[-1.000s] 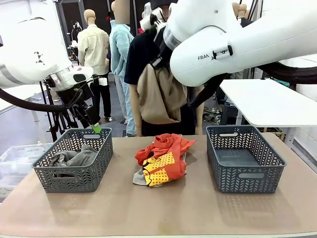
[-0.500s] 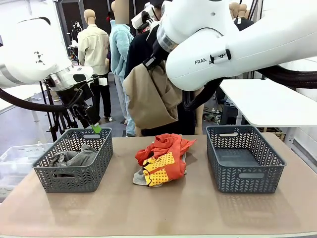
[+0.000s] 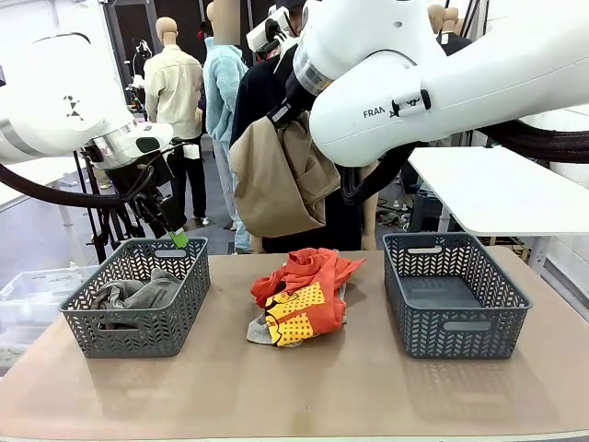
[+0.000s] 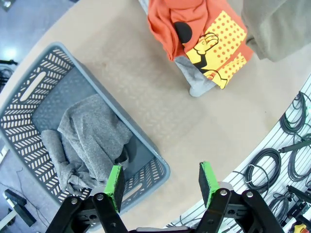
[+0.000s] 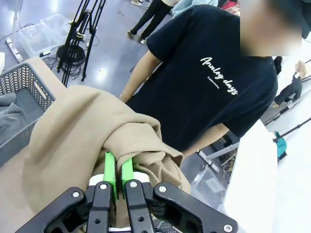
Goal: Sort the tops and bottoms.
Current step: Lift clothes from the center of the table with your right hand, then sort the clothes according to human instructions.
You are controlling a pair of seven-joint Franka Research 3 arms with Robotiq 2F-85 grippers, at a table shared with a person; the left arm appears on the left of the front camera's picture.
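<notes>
A khaki-tan garment (image 3: 276, 180) hangs high over the table's middle, and my right gripper (image 5: 119, 167) is shut on a bunched fold of the khaki-tan garment (image 5: 77, 131). An orange-red garment with yellow dotted print (image 3: 299, 290) lies heaped at the table's centre. A light grey garment (image 3: 259, 330) pokes out from under it. The dark grey garment (image 3: 138, 295) lies inside the left basket (image 3: 138, 333). Above that basket's far rim my left gripper (image 3: 175, 235) hovers open and empty. In the left wrist view the left gripper (image 4: 162, 179) looks down on the dark grey garment (image 4: 92, 141) and the orange-red garment (image 4: 194, 29).
A second grey lattice basket (image 3: 451, 341) stands at the right with nothing in it. A person in a black T-shirt (image 5: 204, 82) stands at the far side, behind the hanging garment. Bare tabletop lies along the front edge.
My right arm has shifted left and the khaki-tan garment has swung left with it. The left arm and the garments on the table have not moved.
</notes>
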